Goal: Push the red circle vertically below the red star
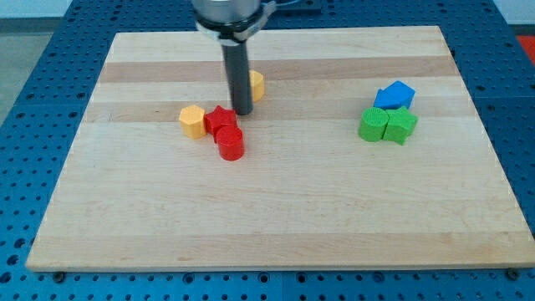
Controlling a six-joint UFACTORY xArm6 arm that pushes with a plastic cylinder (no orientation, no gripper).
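The red star [219,119] lies left of the board's middle. The red circle [230,144] sits directly below it, a little to the right, touching it. My tip [242,112] stands just to the right of the red star, close to it and above the red circle. A yellow hexagon block [192,121] touches the star's left side.
A second yellow block [256,84] lies partly hidden behind the rod. At the view's right a blue block [394,94] sits above two green blocks [374,124] [401,125]. The wooden board [276,209] rests on a blue pegboard table.
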